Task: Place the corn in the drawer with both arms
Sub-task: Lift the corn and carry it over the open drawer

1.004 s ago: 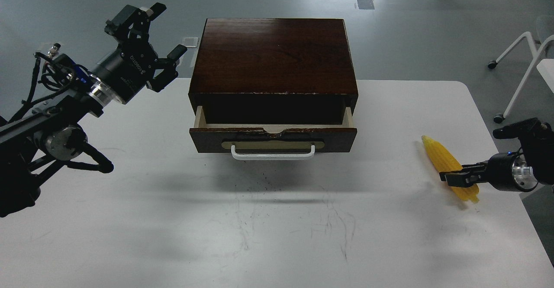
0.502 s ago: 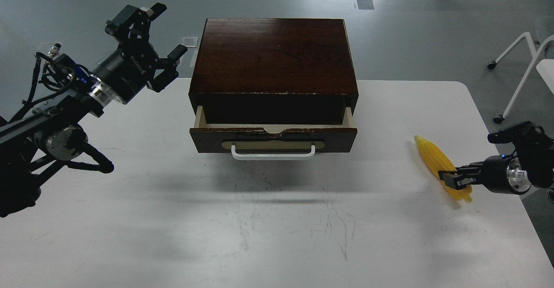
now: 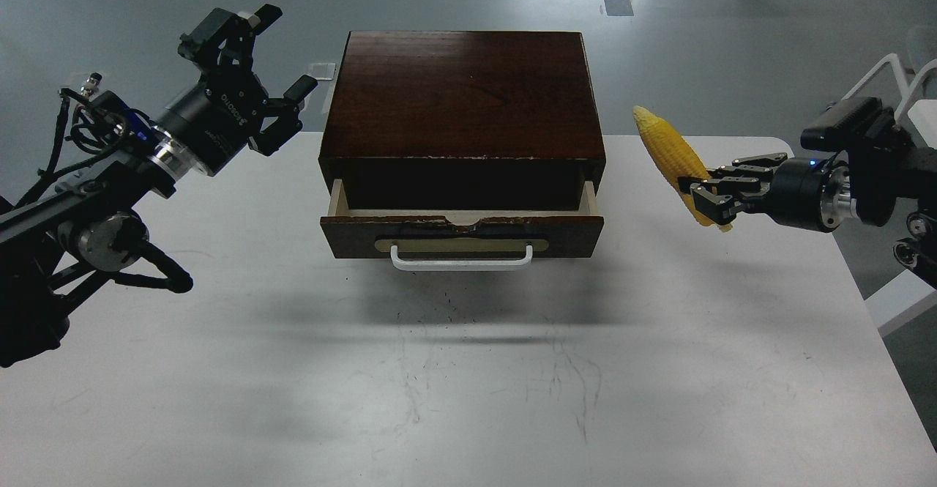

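Right end effector (image 3: pixel 704 198) clamped the corn (image 3: pixel 672 159) beside the box (image 3: pixel 463 99); drawer (image 3: pixel 463 229) ajar; left end effector (image 3: pixel 252 69) spread wide, empty.

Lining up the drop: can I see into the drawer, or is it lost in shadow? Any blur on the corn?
Head view: the drawer opening is near black under the box top, its floor unreadable; the corn in the right gripper is sharp, kernel rows visible; soft glare on the table.
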